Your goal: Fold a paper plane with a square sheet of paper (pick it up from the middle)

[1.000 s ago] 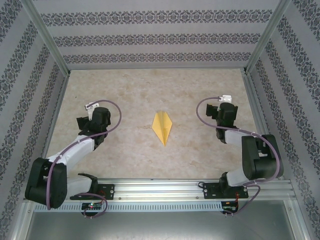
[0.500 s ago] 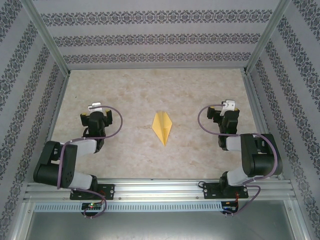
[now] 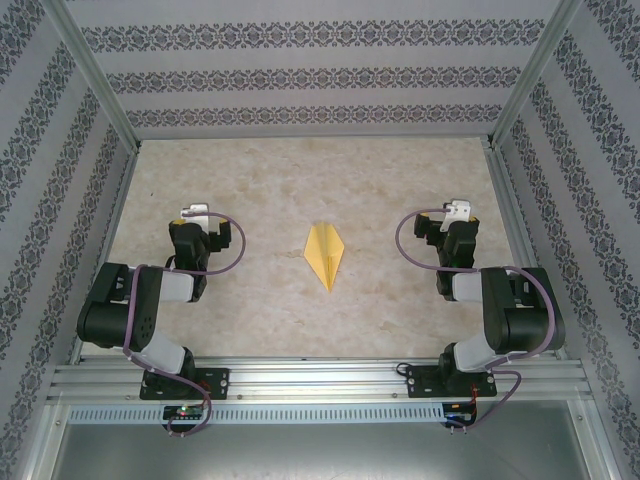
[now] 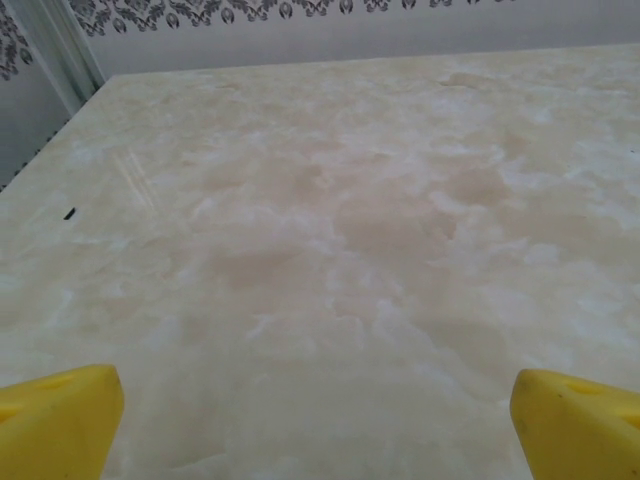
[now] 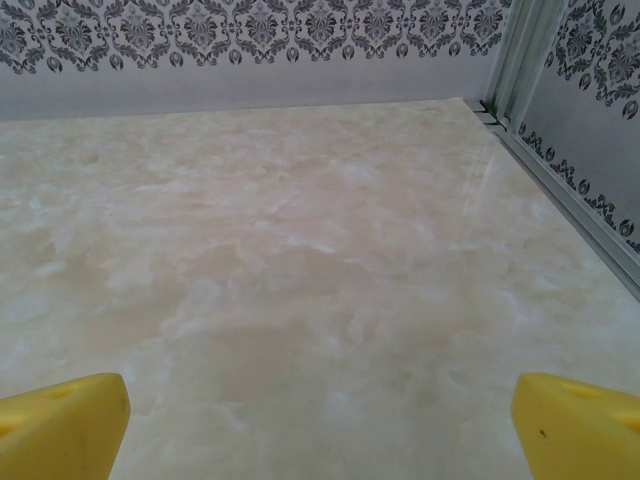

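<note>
The square sheet of paper lies folded into a narrow yellow paper plane (image 3: 324, 255), flat on the middle of the marble table (image 3: 300, 180) with its nose pointing toward the arms. My left gripper (image 3: 196, 218) is drawn back at the left, well away from the plane. Its yellow fingertips (image 4: 60, 420) stand wide apart over bare table, so the left gripper (image 4: 318, 430) is open and holds nothing. At the right, equally far from the plane, my right gripper (image 3: 457, 215) is also pulled back. The right gripper (image 5: 320, 430) is open, its yellow fingertips (image 5: 578, 425) spread with nothing between them.
Patterned walls (image 3: 320, 75) and metal frame posts (image 3: 95, 80) enclose the table on three sides. A post (image 5: 520, 60) and the side wall stand close to the right of the right gripper. A small dark speck (image 4: 69, 213) lies on the table at the left.
The left arm has come down a little, its gripper sliding slightly right and away. The right arm turned its gripper a little, then stayed still. The plane has not moved.
</note>
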Motion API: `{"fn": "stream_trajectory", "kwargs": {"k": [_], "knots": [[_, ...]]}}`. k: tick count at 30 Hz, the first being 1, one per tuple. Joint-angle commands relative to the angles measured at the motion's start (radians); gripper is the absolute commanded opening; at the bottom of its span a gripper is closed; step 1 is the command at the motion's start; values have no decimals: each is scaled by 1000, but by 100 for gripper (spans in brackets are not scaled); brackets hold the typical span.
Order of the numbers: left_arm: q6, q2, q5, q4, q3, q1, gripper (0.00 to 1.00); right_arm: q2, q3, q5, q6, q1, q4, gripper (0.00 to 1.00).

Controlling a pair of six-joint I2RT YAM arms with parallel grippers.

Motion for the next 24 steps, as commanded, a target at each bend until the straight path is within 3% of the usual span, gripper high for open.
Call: {"fn": "stream_trajectory", "kwargs": {"k": [1, 24], "knots": [[10, 1, -11, 68, -5, -9, 100, -13, 17, -14, 1, 5, 38, 98], [21, 1, 45, 53, 3, -2, 100, -14, 18, -13, 2, 5, 38, 98]]}}
